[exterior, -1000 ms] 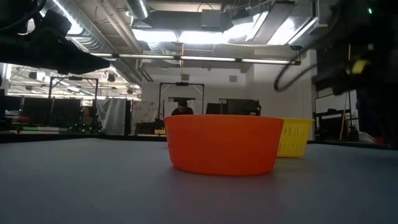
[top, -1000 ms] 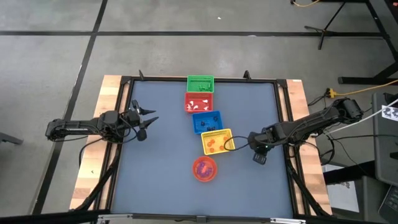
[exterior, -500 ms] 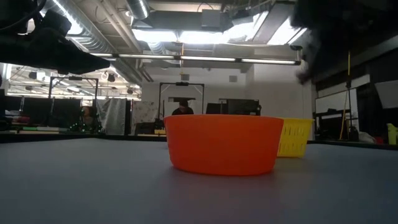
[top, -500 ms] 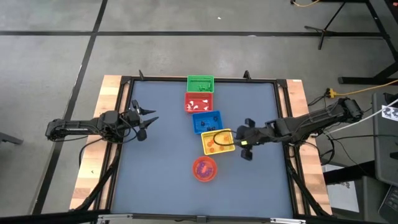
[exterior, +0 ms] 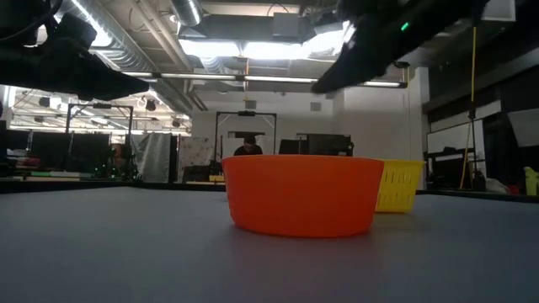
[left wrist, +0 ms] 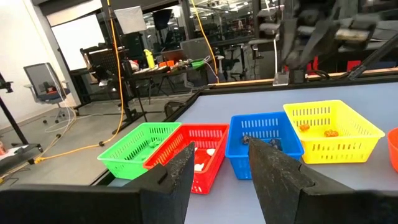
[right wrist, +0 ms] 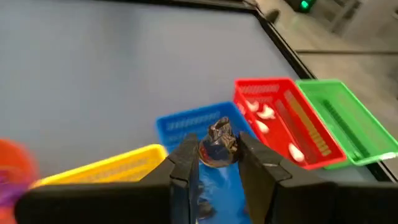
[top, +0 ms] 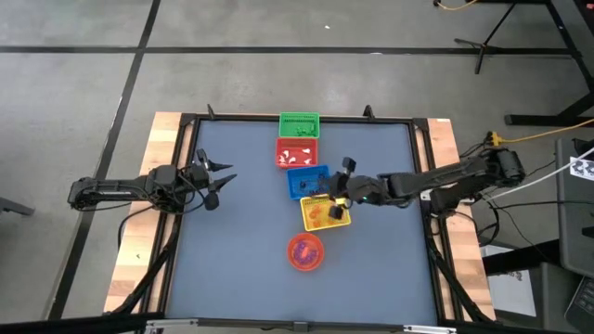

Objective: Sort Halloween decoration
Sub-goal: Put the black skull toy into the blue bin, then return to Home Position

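Right wrist view: right gripper (right wrist: 214, 163) pinching a dark trinket (right wrist: 217, 145), probably above blue basket (right wrist: 186, 127); next, release there. Left gripper (left wrist: 219, 163) open, idle.

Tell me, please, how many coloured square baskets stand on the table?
4, in a row: the green plastic mesh basket at the far edge, then red, then blue, then yellow nearest the round orange bowl.

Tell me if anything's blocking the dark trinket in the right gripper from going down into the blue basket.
Nothing visible does. The right gripper holds the dark trinket above the blue basket, whose top is open. The yellow basket and red basket only flank it.
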Controlling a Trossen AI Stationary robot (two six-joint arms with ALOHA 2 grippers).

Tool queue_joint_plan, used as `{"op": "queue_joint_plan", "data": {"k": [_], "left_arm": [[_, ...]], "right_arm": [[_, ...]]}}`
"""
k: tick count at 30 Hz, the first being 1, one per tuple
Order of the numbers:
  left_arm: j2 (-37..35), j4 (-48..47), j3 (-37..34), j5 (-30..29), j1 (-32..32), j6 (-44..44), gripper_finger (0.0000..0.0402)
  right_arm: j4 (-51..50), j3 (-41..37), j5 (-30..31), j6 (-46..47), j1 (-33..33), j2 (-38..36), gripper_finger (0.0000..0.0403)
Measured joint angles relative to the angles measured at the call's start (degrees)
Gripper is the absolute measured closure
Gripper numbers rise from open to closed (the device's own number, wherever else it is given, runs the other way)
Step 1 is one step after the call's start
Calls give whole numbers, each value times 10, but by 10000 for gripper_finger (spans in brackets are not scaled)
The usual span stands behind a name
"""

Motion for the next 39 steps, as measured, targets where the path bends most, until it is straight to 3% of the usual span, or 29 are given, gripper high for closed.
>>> {"op": "queue_joint_plan", "data": {"k": [12, 25, 34, 39], "left_arm": [[0, 0, 0, 0, 0, 0, 264], [0, 0, 0, 0, 0, 0, 264], [0, 0, 0, 0, 0, 0, 264], [0, 0, 0, 0, 0, 0, 264]], "right_arm": [[15, 0, -1, 8, -87, 118, 317], [36, 0, -31, 4, -89, 130, 313], [36, 0, -31, 3, -89, 130, 226], [36, 0, -31, 3, -89, 130, 198]]}}
